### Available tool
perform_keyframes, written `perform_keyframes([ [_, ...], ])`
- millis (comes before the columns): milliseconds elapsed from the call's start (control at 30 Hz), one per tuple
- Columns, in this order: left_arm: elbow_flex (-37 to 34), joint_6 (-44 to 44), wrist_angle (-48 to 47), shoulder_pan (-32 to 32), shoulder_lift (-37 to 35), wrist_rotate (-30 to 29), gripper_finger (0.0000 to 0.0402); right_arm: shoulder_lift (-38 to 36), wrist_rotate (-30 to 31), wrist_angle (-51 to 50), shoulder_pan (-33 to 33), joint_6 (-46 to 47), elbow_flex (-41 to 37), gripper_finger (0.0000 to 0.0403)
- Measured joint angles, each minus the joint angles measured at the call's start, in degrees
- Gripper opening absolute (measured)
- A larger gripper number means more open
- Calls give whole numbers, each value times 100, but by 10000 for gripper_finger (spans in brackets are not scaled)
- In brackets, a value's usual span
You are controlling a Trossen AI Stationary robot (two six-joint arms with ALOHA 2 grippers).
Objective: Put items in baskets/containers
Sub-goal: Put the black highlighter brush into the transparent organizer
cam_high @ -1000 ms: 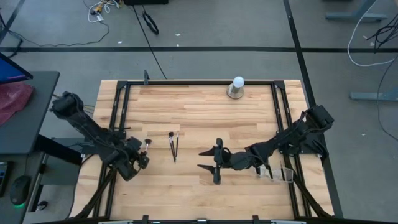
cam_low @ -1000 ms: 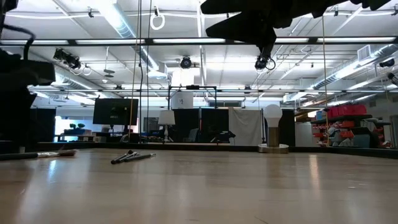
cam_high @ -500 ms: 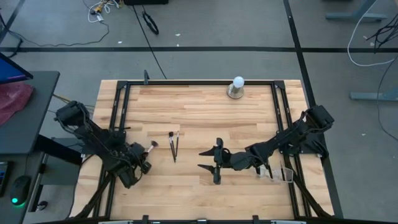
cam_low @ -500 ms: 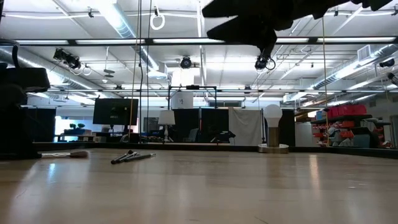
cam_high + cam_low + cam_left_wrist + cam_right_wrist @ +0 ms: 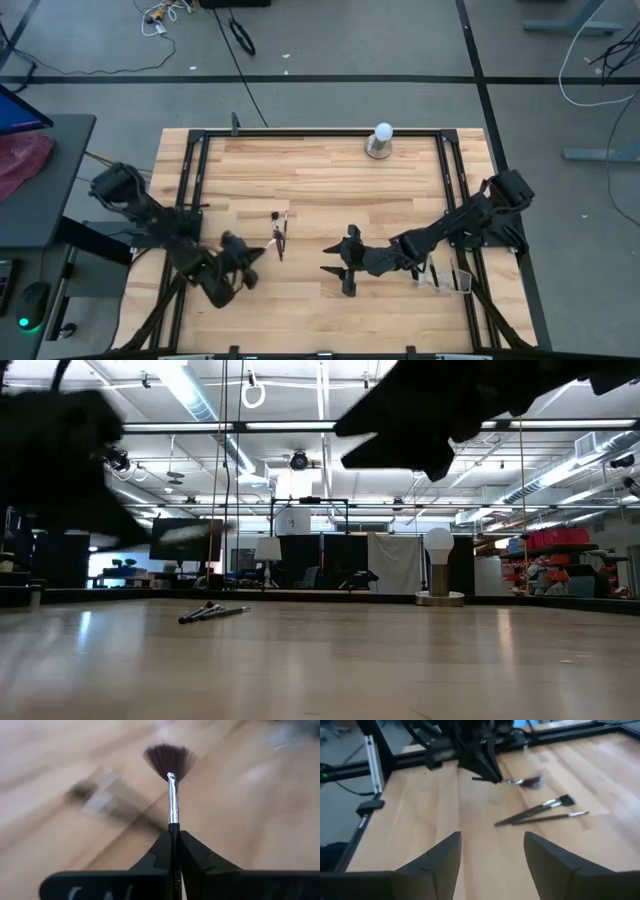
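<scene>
A wooden tabletop (image 5: 320,190) in a black frame fills the middle of the high view, with grey floor around it. Two dark arms reach in from the left and right edges.

The left arm stretches from the left edge toward the lower left of the tabletop. Its tool (image 5: 174,836), seen at the bottom centre of the left wrist view, is pressed together, pinching a brush (image 5: 171,780) by the handle. The silver ferrule and a dark fan of bristles point toward the top of that frame. In the high view the left tool (image 5: 243,262) shows as a blur at the lower left of the wood.

The right arm reaches in from the right edge to the lower middle of the high view. Its tool (image 5: 340,258) hangs above the wood with fingers spread wide and nothing between them.

A clear organiser (image 5: 447,277) sits at the lower right edge of the tabletop, beside the right arm.

A white ball (image 5: 382,132) on a round metal base stands at the top centre edge.

Two brushes (image 5: 279,232) lie side by side on the wood, left of centre in the high view, just beyond the left tool. In the right wrist view they lie at centre right (image 5: 542,810).
</scene>
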Motion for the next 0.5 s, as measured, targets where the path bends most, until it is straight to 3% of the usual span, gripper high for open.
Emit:
perform_keyframes([
  [100, 328, 2243, 1080, 386, -194, 46, 18, 132, -25, 179, -29, 55, 6, 219],
  [267, 693, 5470, 2921, 971, -377, 967, 18, 496, 144, 874, -34, -348, -8, 219],
  [367, 797, 6406, 3608, 1256, -377, 1731, 18, 682, 414, 1886, 2, -819, -4, 219],
  [500, 824, 6757, 4066, 1495, -372, 2317, 21, 738, 873, 3084, 107, -1643, -5, 213],
])
